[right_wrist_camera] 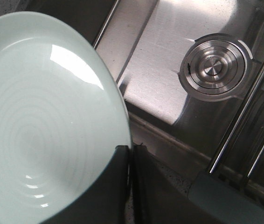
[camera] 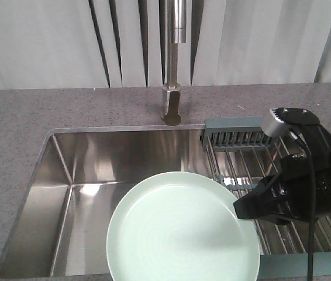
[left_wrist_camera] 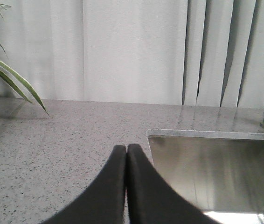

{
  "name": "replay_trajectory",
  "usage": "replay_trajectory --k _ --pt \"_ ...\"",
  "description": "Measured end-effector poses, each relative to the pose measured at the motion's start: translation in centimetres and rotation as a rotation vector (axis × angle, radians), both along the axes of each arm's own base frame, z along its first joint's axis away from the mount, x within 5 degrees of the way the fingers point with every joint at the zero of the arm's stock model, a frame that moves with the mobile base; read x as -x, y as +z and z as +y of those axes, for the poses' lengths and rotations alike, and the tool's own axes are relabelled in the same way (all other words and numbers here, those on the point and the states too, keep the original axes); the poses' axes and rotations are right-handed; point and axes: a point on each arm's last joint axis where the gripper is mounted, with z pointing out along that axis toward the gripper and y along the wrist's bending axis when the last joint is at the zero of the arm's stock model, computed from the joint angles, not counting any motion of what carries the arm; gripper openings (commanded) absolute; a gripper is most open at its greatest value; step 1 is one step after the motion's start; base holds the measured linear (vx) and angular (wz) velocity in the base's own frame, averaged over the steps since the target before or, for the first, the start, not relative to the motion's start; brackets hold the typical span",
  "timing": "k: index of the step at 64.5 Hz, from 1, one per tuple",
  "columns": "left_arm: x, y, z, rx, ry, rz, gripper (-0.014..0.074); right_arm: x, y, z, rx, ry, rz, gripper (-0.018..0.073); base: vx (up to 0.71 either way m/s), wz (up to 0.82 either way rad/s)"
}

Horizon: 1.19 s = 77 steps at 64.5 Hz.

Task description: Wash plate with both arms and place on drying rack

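Now, plate [camera: 177, 234] over the sink [camera: 83, 170], right pincer [camera: 240, 209] gripping its 3 o'clock rim above the drying rack [camera: 241, 158], left pincer [left_wrist_camera: 126, 151] squeezed closed over the tabletop [left_wrist_camera: 52, 154].

No writing, label, brand or number can be read in any view.

Pale mint-green plate [camera: 180, 234], face up over the sink [camera: 83, 170], rim pinched by the right gripper [camera: 240, 209], black right arm [camera: 313, 170] above the wire drying rack [camera: 235, 157] at the sink's right end, left gripper [left_wrist_camera: 126, 150] closed, empty.
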Motion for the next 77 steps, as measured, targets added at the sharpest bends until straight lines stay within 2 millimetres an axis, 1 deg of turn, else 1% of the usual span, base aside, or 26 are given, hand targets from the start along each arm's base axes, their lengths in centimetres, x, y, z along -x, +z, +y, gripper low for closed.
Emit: replay_trajectory --k 15,21,26,31,35,36,42,48,51,57,59,63,72,77 --pt "0.0 0.0 0.0 0.000 0.000 -0.003 -0.0006 0.0 0.0 0.0 0.000 -0.001 -0.001 -0.0004 0.00 0.00" --pt "0.1 1.0 0.0 0.001 0.000 -0.030 -0.0006 0.0 0.0 0.0 0.000 -0.001 -0.001 -0.0004 0.00 0.00" --pt "0.5 3.1 0.0 0.004 -0.001 -0.090 -0.0006 0.0 0.0 0.0 0.000 -0.001 -0.001 -0.0004 0.00 0.00" --pt "1.2 6.0 -0.1 0.005 -0.003 -0.152 -0.0006 0.0 0.0 0.0 0.000 -0.001 -0.001 -0.0004 0.00 0.00" --pt "1.5 8.0 -0.1 0.005 -0.004 -0.159 -0.0006 0.0 0.0 0.0 0.000 -0.001 -0.001 -0.0004 0.00 0.00" --pt "1.6 8.7 -0.1 0.005 -0.005 -0.162 -0.0006 0.0 0.0 0.0 0.000 -0.001 -0.001 -0.0004 0.00 0.00" --pt "1.5 11.7 -0.1 0.006 -0.008 -0.120 -0.0006 0.0 0.0 0.0 0.000 -0.001 -0.001 -0.0004 0.00 0.00" --pt "0.9 14.1 -0.1 0.008 -0.011 -0.046 -0.0006 0.0 0.0 0.0 0.000 0.000 -0.001 -0.0004 0.00 0.00" --pt "0.3 14.8 -0.1 0.011 -0.013 0.008 -0.0006 0.0 0.0 0.0 0.000 0.000 -0.001 -0.0004 0.00 0.00" --pt "-1.4 15.4 -0.1 0.016 -0.015 0.121 -0.0006 0.0 0.0 0.0 0.000 0.000 -0.001 -0.0004 0.00 0.00" --pt "-2.1 15.3 0.0 0.019 -0.015 0.164 -0.0006 0.0 0.0 0.0 0.000 0.000 -0.001 -0.0004 0.00 0.00" --pt "-3.6 14.7 0.1 0.024 -0.016 0.247 -0.0006 0.0 0.0 0.0 0.000 0.000 -0.001 -0.0004 0.00 0.00" --pt "-6.2 13.3 0.2 0.032 -0.016 0.382 -0.0006 0.0 0.0 0.0 0.000 0.000 -0.001 -0.0004 0.00 0.00" --pt "-7.1 12.8 0.2 0.035 -0.015 0.428 -0.0006 0.0 0.0 0.0 0.000 0.000 -0.001 -0.0004 0.00 0.00"
